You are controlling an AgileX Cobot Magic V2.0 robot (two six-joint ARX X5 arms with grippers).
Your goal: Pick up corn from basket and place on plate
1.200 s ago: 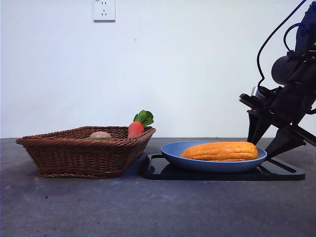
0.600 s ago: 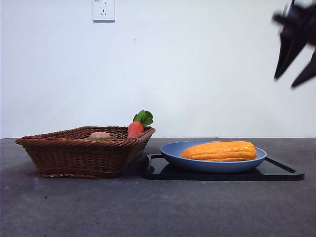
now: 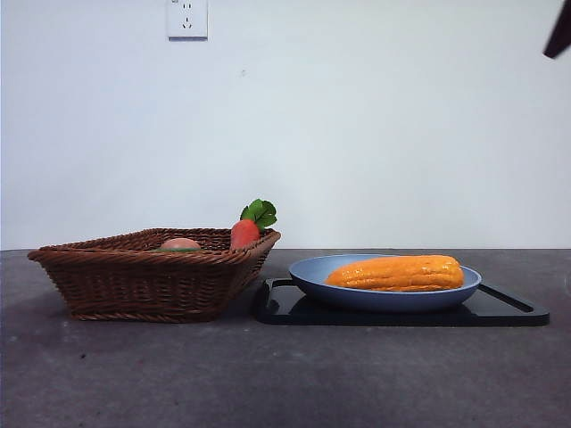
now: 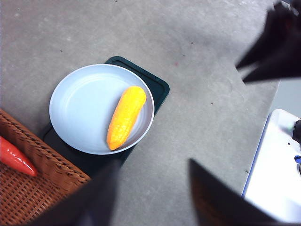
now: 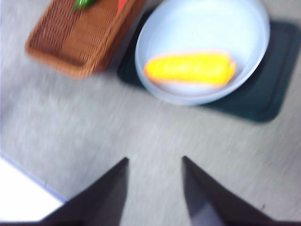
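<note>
Up and away has gone the dark arm that stood by the tray's right end a second ago; only a black tip (image 3: 559, 37) shows at the top right corner of the front view now.

On the left of the grey table (image 3: 268, 383) sits the shallow brown woven wicker basket (image 3: 152, 272), with a small round peach-coloured item (image 3: 181, 242) and a red-orange carrot with green leaves (image 3: 248, 228) at its right-hand rim. Just beside the basket lies a flat black rectangular tray (image 3: 401, 308), and on its left part rests the round light-blue plate (image 3: 385, 283). The long orange-yellow corn cob (image 3: 397, 272) lies lengthwise in the plate, toward its right side, touching nothing but the plate.

Both claws hang high above the table, well apart from the cob. The left gripper (image 4: 150, 188) has its two black jaws spread apart and empty, with the cob (image 4: 126, 116), plate (image 4: 80, 108) and a corner of the basket (image 4: 33, 188) far beneath. The right gripper (image 5: 154, 183) is blurred, yet its jaws also stand apart with bare table between them, the cob (image 5: 189, 68) in the plate (image 5: 202, 28) well beyond their tips.
</note>
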